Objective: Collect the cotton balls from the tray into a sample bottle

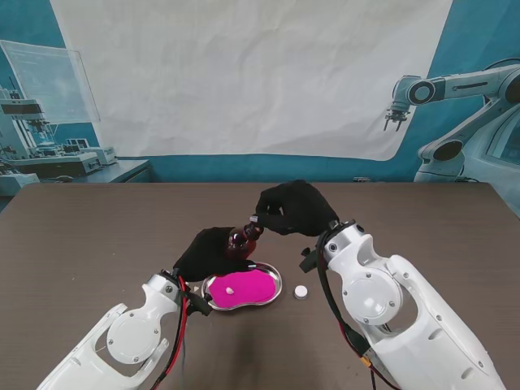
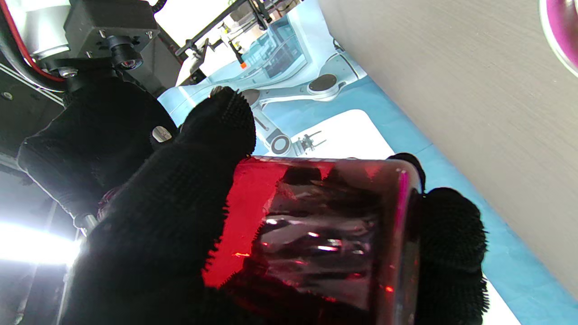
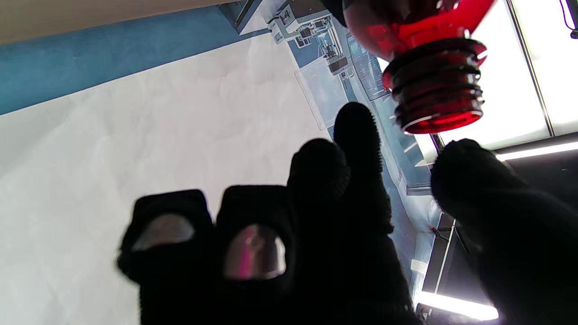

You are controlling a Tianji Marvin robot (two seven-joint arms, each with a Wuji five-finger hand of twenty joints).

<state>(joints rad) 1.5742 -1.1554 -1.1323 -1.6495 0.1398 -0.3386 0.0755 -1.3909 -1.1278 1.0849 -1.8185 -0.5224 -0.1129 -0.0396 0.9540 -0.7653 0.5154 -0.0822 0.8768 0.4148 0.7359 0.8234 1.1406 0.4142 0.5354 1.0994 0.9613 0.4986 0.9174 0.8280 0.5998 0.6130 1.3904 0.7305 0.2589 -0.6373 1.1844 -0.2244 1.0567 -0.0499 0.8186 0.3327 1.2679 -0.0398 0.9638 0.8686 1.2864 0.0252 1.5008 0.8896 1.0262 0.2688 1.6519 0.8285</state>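
Observation:
My left hand (image 1: 210, 253) is shut on a dark red sample bottle (image 1: 242, 239), held tilted well above the table with its uncapped mouth toward the right hand. In the left wrist view the fingers (image 2: 162, 216) wrap the bottle (image 2: 316, 234). A kidney-shaped metal tray (image 1: 275, 282) with a magenta lining lies near me, and one white cotton ball (image 1: 231, 290) rests in it. My right hand (image 1: 294, 209) hovers at the bottle's mouth. The right wrist view shows its thumb and fingers (image 3: 356, 135) apart, nothing between them, beside the threaded neck (image 3: 435, 90).
A small white cap (image 1: 301, 291) lies on the brown table just right of the tray. The tray's rim (image 2: 562, 27) shows at a corner of the left wrist view. A white backdrop hangs beyond the table's far edge.

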